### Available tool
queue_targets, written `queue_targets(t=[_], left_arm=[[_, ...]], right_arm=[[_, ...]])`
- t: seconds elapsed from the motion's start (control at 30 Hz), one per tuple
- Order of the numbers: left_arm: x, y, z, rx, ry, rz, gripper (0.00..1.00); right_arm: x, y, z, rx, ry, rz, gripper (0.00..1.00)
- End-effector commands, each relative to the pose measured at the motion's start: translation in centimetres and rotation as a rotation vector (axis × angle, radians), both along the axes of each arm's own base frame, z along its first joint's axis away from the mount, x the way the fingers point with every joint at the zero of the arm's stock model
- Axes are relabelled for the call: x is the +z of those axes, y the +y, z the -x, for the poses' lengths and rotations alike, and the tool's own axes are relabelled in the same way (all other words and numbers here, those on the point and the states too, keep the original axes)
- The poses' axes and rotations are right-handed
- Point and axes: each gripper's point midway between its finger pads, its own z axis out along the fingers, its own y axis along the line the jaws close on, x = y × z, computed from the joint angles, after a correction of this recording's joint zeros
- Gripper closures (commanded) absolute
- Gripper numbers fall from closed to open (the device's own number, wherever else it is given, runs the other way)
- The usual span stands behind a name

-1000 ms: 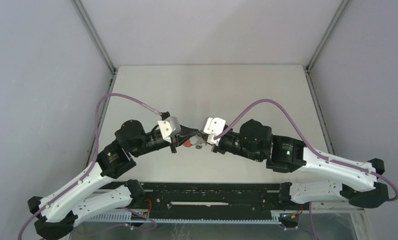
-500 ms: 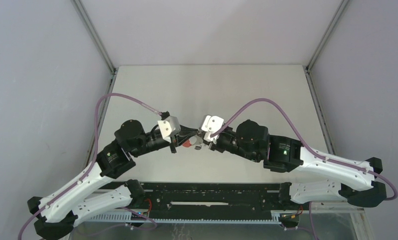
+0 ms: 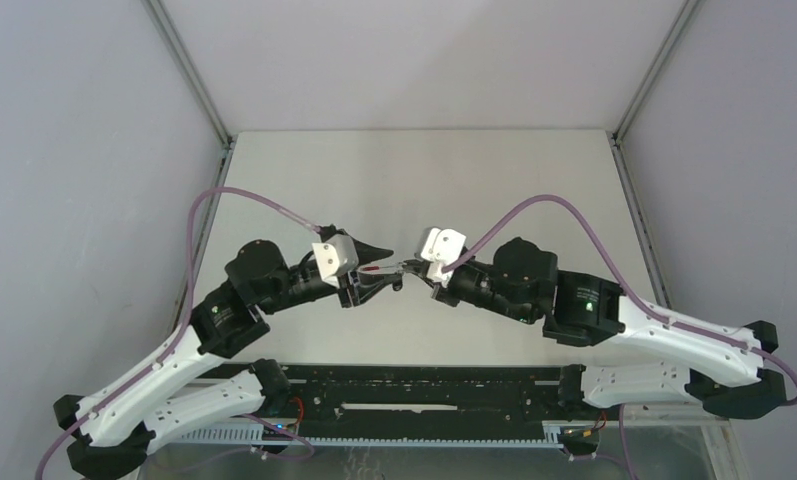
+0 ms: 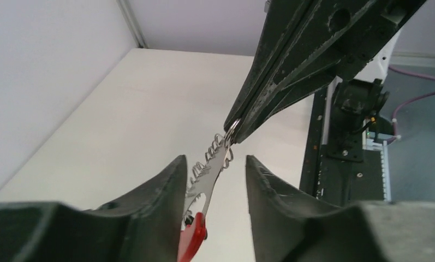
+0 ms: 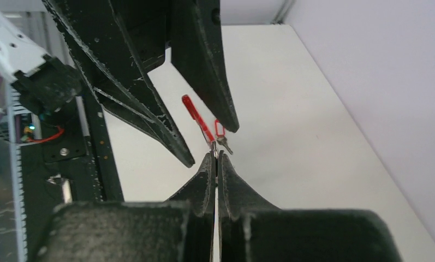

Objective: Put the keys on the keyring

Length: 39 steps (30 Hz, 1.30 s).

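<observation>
The keyring hangs in the air between the two arms. Its silver part carries a row of small metal loops, and its red part runs down out of the left wrist view. My right gripper is shut on the silver end of the keyring. A small metal key with a red tag hangs just beyond its tips. My left gripper is open, with the keyring passing between its fingers, close to the left one. From above, the left gripper and the right gripper meet tip to tip over the table.
The white table extends behind the grippers, bounded by grey walls with metal posts. A black rail with wiring runs along the near edge between the arm bases. Purple cables arch over both arms.
My left gripper has opened and let go of the keyring. My right gripper opened briefly, then shut on the keyring's silver end and moved slightly right. The keyring now stretches between the two grippers.
</observation>
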Motion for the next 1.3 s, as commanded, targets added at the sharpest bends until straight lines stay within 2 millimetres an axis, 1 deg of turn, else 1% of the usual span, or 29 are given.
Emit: queue_targets(t=[0.0, 0.1, 0.2, 0.3, 0.43, 0.53, 0.6, 0.67, 0.7, 0.8, 0.87, 1.03, 1.27], left_arm=[[3.8, 0.7, 1.9, -0.067, -0.068, 0.077, 0.48], [4.6, 1.3, 3.1, -0.111, -0.116, 0.071, 0.46], [4.8, 1.7, 3.7, -0.133, -0.188, 0.049, 0.46], [4.5, 1.6, 3.7, -0.148, -0.223, 0.027, 0.47], [5.5, 1.2, 4.3, -0.187, -0.216, 0.044, 0.48], [5.6, 0.9, 5.5, -0.259, -0.183, 0.031, 0.51], [5.7, 0.9, 5.9, -0.282, -0.17, 0.024, 0.57], [5.3, 0.8, 6.5, -0.321, -0.149, 0.0, 0.62], [4.7, 0.8, 7.0, -0.355, -0.137, -0.026, 0.63], [3.2, 0.7, 8.1, -0.434, -0.089, -0.095, 0.65], [2.7, 0.7, 8.7, -0.473, -0.065, -0.126, 0.65], [2.2, 0.4, 8.5, -0.491, -0.028, -0.171, 0.66], [0.0, 0.1, 7.6, -0.469, 0.022, -0.254, 0.69]], right_arm=[[2.5, -1.1, 1.6, 0.101, 0.061, -0.139, 1.0], [2.4, -1.7, 2.4, 0.167, 0.141, -0.189, 1.0], [2.3, -2.1, 3.3, 0.225, 0.206, -0.232, 1.0], [2.0, -2.1, 4.4, 0.295, 0.268, -0.243, 1.0], [1.6, -1.8, 5.7, 0.371, 0.306, -0.224, 1.0], [1.4, -1.7, 6.8, 0.431, 0.309, -0.21, 1.0], [1.3, -1.6, 7.3, 0.468, 0.308, -0.201, 1.0], [1.3, -1.6, 7.5, 0.487, 0.305, -0.195, 1.0], [1.2, -1.6, 7.5, 0.495, 0.306, -0.188, 1.0], [0.9, -1.4, 7.4, 0.504, 0.315, -0.15, 1.0], [0.6, -1.2, 7.3, 0.504, 0.325, -0.122, 1.0], [0.0, -1.0, 7.0, 0.492, 0.338, -0.072, 1.0], [-0.4, -0.8, 6.7, 0.473, 0.344, -0.02, 1.0]])
